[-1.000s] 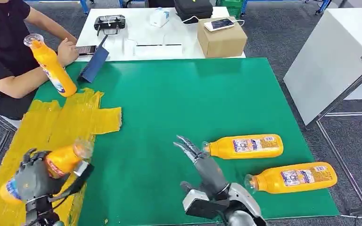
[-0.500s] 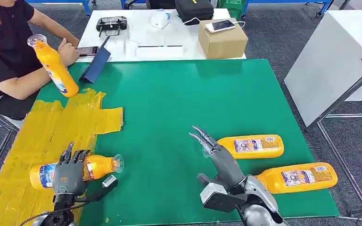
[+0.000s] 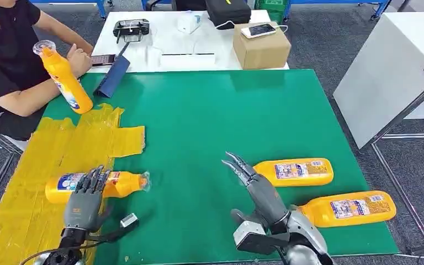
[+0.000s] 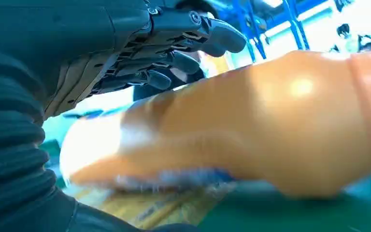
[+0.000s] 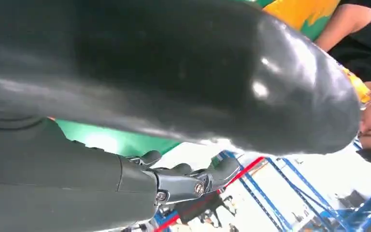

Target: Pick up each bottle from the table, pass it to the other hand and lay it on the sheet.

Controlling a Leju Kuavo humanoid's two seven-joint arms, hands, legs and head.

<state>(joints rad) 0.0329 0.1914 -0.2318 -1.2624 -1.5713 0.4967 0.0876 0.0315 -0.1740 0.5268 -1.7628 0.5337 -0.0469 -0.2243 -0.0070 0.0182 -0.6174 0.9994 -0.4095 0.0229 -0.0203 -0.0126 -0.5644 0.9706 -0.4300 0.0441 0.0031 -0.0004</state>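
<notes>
An orange bottle [image 3: 100, 184] lies on its side on the yellow sheet [image 3: 61, 149], cap toward the green mat [image 3: 210, 121]. My left hand [image 3: 84, 200] hovers just in front of and over it with straight, spread fingers; in the left wrist view the fingers [image 4: 174, 43] stand clear above the bottle [image 4: 251, 125]. My right hand [image 3: 259, 190] is open, fingertips close to the cap end of a second lying bottle [image 3: 293, 171]. A third bottle [image 3: 349, 208] lies nearer the front right edge. In the right wrist view the fingers [image 5: 183, 181] are extended and hold nothing.
A person [image 3: 5, 61] sits at the far left, near an upright orange bottle [image 3: 63, 77] at the sheet's far corner. A blue folder [image 3: 112, 74] leans at the mat's back edge. Behind stands a white table with a cardboard box [image 3: 260, 45]. Another white table [image 3: 389, 66] stands at the right.
My left hand lowered the bottle onto the yellow sheet, let go of it and straightened its fingers. The right hand shifted toward the nearer lying bottle.
</notes>
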